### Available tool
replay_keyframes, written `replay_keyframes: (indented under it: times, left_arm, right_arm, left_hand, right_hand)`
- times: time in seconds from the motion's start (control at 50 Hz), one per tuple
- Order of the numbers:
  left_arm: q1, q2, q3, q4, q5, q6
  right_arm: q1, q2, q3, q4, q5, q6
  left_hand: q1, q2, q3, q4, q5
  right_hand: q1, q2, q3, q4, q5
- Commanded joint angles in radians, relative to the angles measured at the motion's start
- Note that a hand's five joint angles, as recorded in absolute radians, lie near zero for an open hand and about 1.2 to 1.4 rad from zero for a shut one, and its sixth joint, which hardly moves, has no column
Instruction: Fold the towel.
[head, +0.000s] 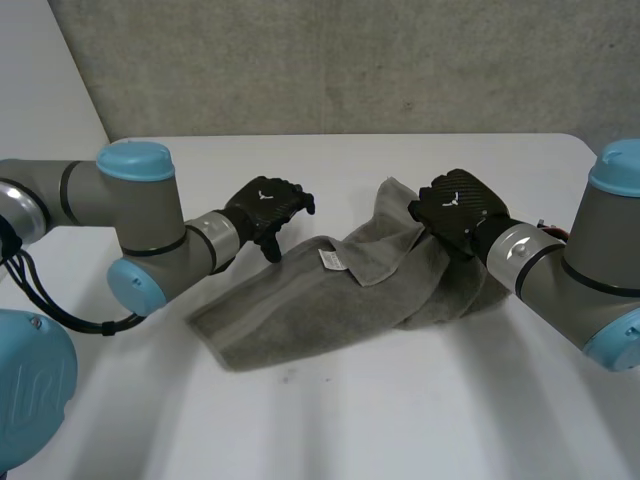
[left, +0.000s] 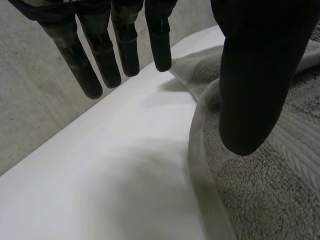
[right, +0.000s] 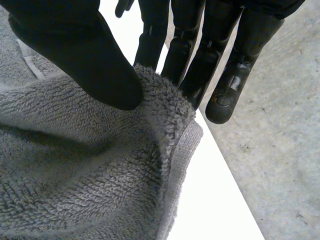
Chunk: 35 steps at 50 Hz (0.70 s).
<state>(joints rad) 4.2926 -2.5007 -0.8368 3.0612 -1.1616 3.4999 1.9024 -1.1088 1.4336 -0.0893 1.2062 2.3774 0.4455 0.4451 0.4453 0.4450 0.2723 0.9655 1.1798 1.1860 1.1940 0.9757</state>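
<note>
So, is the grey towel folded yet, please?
Not neatly: the grey terry towel lies rumpled, one end pinched up by the right robot hand.

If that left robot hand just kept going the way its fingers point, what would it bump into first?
Probably the grey towel: the left robot hand has its thumb over the towel's edge, fingers over bare white table beside it. Depth is unclear.
</note>
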Motion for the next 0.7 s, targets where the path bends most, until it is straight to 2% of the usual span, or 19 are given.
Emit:
replay_keyframes:
  times: [0.02,0.12,0.28,0.48,0.7]
  left_arm:
    - [-0.031,-0.004,-0.018,0.048,0.002,-0.051]
    - [-0.085,-0.015,-0.019,0.116,0.003,-0.078]
    - [-0.149,-0.069,0.019,0.146,0.002,-0.076]
    - [-0.178,-0.150,0.099,0.146,-0.007,-0.076]
    - [-0.180,-0.191,0.120,0.183,-0.109,-0.070]
  right_arm:
    - [0.001,-0.033,0.019,0.002,-0.002,0.000]
    - [0.009,-0.069,0.039,0.003,-0.005,0.013]
    - [0.023,-0.112,0.064,0.003,-0.030,0.051]
    - [0.026,-0.186,0.090,0.003,-0.043,0.105]
    - [0.041,-0.276,0.096,0.022,-0.045,0.163]
  left_hand:
    - [0.070,0.071,0.071,0.071,0.069]
    - [0.079,0.080,0.079,0.080,0.078]
    - [0.097,0.097,0.097,0.097,0.095]
    - [0.252,0.253,0.253,0.253,0.251]
    - [0.232,0.232,0.232,0.232,0.230]
  right_hand:
    - [0.431,0.216,0.210,0.202,0.246]
    - [0.431,0.216,0.210,0.202,0.246]
    - [0.431,0.216,0.210,0.202,0.246]
    - [0.431,0.216,0.210,0.202,0.246]
    - [0.431,0.216,0.210,0.202,0.246]
